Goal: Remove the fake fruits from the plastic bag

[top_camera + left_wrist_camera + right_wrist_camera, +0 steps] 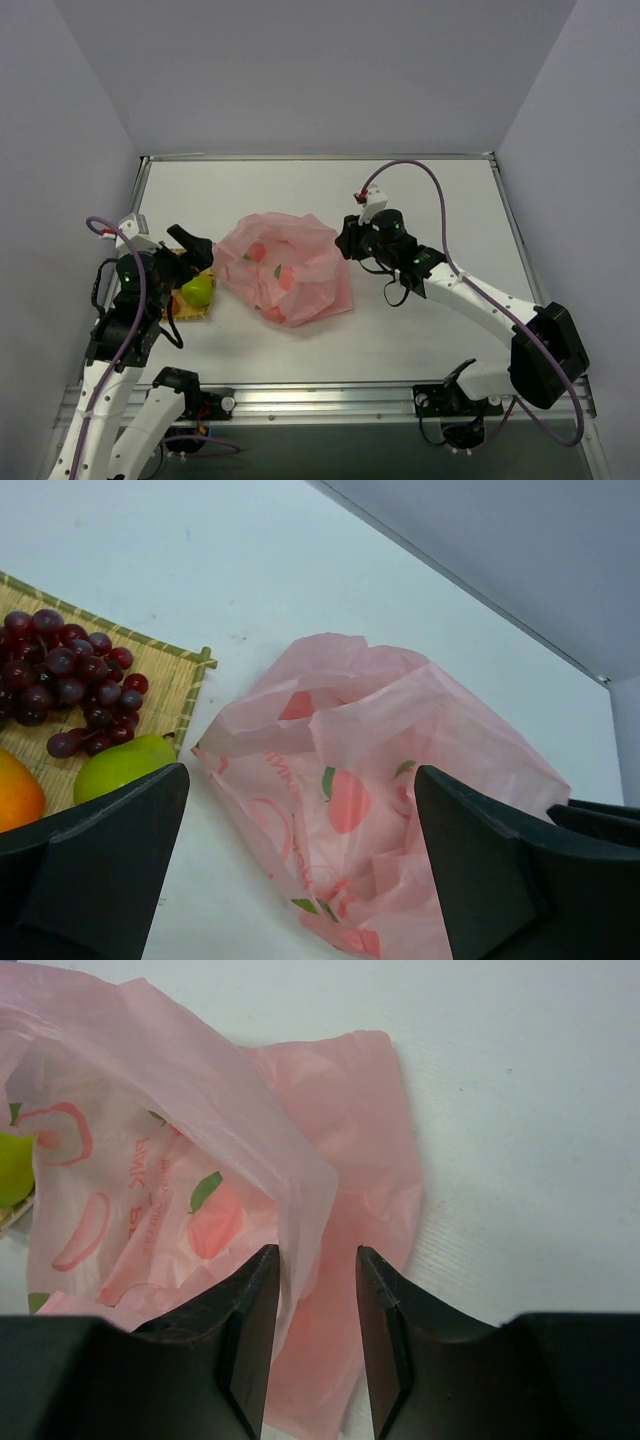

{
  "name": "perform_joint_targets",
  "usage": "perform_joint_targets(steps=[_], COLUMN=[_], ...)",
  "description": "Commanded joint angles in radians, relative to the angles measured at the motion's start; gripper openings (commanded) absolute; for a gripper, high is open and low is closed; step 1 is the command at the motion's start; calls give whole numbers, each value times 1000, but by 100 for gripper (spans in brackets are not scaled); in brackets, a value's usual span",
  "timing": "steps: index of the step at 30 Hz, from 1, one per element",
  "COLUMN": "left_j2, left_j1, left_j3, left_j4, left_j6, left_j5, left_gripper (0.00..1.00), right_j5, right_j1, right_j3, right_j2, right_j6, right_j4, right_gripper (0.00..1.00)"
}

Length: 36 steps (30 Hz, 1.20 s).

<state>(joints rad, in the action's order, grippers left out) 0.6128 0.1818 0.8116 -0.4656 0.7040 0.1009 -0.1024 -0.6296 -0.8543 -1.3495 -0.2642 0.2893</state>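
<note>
Plastic bag (pixel 285 270): pink and wrinkled, laid at the centre of the table (pixel 420 200) in the top view. Peach pictures are printed on it. Whether a fruit is inside cannot be told.
Fake fruits (pixel 198 290): a yellow-green pear (pixel 125 767), an orange fruit (pixel 14 796) and dark red grapes (pixel 65 675) are seen on the woven mat (pixel 180 675), at the left of the left wrist view, just beside the bag.
Left gripper (pixel 300 880): held near the mat and the left side of the bag. The jaws are spread wide and nothing is grasped.
Right gripper (pixel 312 1330): placed at the right edge of the bag. The jaws are parted narrowly, and a fold of film hangs between them, not squeezed.
</note>
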Motion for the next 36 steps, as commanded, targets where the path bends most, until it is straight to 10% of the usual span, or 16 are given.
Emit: perform_joint_targets(steps=[1, 10, 21, 36], left_j2=[-8, -59, -153, -225], left_j1=[-4, -5, -5, -5], left_j3=[72, 191, 246, 155], left_j4=[-67, 11, -84, -163], left_j6=[-67, -176, -351, -341], left_j5=[-101, -444, -488, -368], left_gripper=[94, 94, 94, 94], right_j5=[99, 205, 476, 395], right_j1=[4, -18, -22, -22], right_j3=[-43, -147, -33, -2], right_j2=[81, 335, 811, 799], right_j6=[3, -58, -147, -159], right_j4=[-67, -240, -271, -285], right_gripper=[34, 100, 100, 100])
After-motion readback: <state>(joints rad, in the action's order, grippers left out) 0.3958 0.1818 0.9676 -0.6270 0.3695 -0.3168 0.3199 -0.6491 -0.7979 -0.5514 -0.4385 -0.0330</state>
